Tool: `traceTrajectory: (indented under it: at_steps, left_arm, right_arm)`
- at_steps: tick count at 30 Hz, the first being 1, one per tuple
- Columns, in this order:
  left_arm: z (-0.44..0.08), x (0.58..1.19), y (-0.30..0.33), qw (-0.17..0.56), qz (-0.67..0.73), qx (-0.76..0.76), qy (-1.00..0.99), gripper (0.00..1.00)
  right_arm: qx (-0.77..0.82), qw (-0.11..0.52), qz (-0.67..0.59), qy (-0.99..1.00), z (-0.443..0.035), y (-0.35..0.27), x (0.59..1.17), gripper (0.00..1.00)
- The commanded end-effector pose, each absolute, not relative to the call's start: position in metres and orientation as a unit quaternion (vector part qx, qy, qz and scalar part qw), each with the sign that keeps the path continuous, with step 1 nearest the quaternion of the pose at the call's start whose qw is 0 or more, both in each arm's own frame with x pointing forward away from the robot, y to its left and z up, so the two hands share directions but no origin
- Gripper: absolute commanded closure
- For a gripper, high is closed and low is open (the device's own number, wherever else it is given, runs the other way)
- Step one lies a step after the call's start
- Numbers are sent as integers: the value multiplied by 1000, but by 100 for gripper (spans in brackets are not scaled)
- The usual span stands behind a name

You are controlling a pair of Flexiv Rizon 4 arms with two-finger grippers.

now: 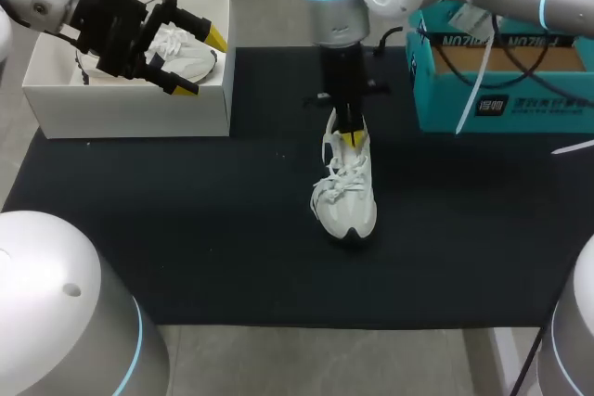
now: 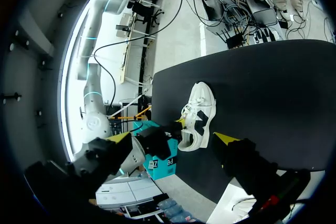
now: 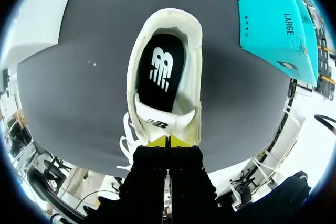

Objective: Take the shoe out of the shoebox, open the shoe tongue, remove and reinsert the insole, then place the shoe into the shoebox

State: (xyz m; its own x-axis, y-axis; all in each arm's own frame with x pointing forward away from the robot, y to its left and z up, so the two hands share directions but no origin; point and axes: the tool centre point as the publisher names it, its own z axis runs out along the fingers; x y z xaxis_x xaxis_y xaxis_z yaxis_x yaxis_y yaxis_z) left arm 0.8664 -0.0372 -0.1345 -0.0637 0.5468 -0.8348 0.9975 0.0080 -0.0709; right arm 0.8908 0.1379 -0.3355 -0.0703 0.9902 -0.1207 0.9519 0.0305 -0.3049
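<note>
head view: right pincer (image 1: 351, 139) points down, pressed together at shoe (image 1: 345, 203); left pincer (image 1: 200, 63) spread.

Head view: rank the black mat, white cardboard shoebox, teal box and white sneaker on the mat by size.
1. Black mat
2. White cardboard shoebox and teal box: alike; teal one cut off
3. White sneaker

Bright, even overhead light is thrown on the mat (image 1: 186, 229); a faint shadow is seen beside the shoe (image 1: 345, 197), while the white box (image 1: 130, 108) well apart from it is washed pale
</note>
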Motion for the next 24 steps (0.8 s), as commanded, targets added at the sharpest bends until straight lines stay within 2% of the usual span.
traceTrajectory:
  at_steps: [1, 4, 8, 16, 21, 24]
  left_arm:
    - [-134, 866, -37, 314, -356, 608, 636, 0]
    - [-134, 866, -37, 314, -356, 608, 636, 0]
    - [-134, 866, -37, 314, -356, 608, 636, 0]
    - [-134, 866, -37, 314, -356, 608, 636, 0]
    - [-134, 866, -37, 314, -356, 608, 636, 0]
    - [-134, 866, -37, 314, -356, 608, 636, 0]
  right_arm:
    - [-679, 71, 148, -716, -343, 130, 892, 100]
    - [-669, 50, 140, -729, -328, 130, 892, 100]
    - [-600, -17, 96, -794, -300, 133, 892, 100]
    - [-306, -157, -47, -938, -245, 157, 897, 100]
    - [-160, -208, -113, -958, -229, 176, 900, 100]
    - [-160, -208, -113, -958, -229, 176, 900, 100]
